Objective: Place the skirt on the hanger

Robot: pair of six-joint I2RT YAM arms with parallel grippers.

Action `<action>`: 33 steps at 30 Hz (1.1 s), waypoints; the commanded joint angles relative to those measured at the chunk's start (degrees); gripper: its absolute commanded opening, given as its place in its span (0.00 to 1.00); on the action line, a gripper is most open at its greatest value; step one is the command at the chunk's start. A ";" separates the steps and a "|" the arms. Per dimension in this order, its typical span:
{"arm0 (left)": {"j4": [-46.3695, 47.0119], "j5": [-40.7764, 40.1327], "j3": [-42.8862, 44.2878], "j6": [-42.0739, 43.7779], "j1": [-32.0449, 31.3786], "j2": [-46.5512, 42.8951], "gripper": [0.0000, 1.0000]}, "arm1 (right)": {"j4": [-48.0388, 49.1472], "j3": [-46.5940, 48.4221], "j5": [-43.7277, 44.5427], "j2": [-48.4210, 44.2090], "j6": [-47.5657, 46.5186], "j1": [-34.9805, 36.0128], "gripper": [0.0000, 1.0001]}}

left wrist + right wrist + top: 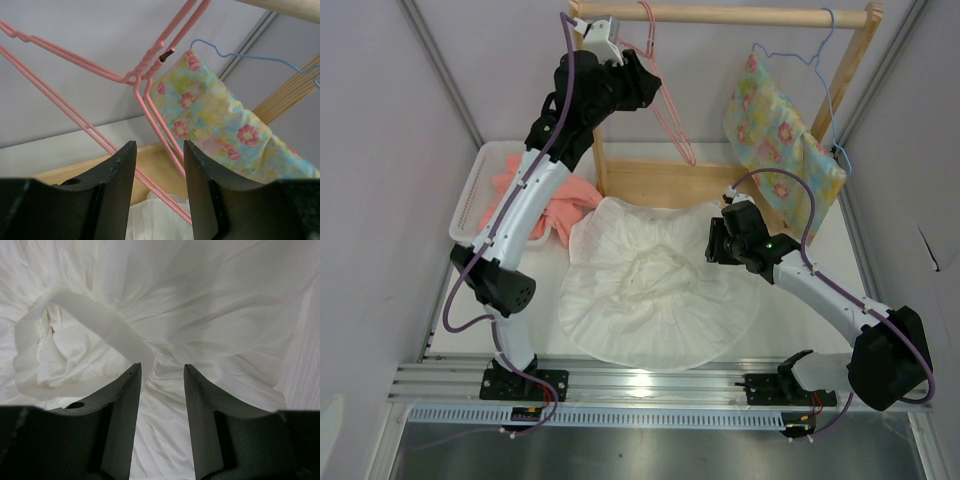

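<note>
The white ruffled skirt (655, 290) lies spread flat on the table, its gathered waist (95, 325) bunched up at the middle. The pink wire hanger (672, 120) hangs by its hook from the wooden rod. My left gripper (650, 85) is raised beside the hanger. In the left wrist view it (160, 145) is open, and the hanger's wires (145, 75) run just beyond and between the jaws, not gripped. My right gripper (712, 243) hovers low over the skirt's right side. In the right wrist view it (161, 367) is open and empty, next to the waistband.
A wooden rack with a top rod (740, 15) and a base board (660, 180) stands at the back. A yellow floral cloth (780, 140) hangs on a light blue hanger (820, 60) at the right. A white basket (480, 185) with salmon-pink clothes (565, 205) sits at the left.
</note>
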 commanded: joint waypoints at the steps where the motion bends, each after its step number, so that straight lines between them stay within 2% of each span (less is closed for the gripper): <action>1: -0.79 -2.45 2.71 0.05 -0.38 0.69 0.47 | 0.54 -0.43 0.11 -1.73 -0.67 -0.38 0.45; 19: -2.46 -6.76 1.40 1.19 -0.56 1.22 0.44 | 0.97 -1.05 -0.50 -1.29 -0.49 -0.73 0.45; 21: -2.98 -7.37 1.83 1.19 -0.65 1.22 0.41 | 1.06 -1.05 -0.50 -1.38 -0.49 -0.82 0.45; 33: -6.59 -15.46 4.03 3.47 -2.75 0.78 0.37 | 1.24 -0.96 -0.68 -1.20 -0.41 -0.82 0.45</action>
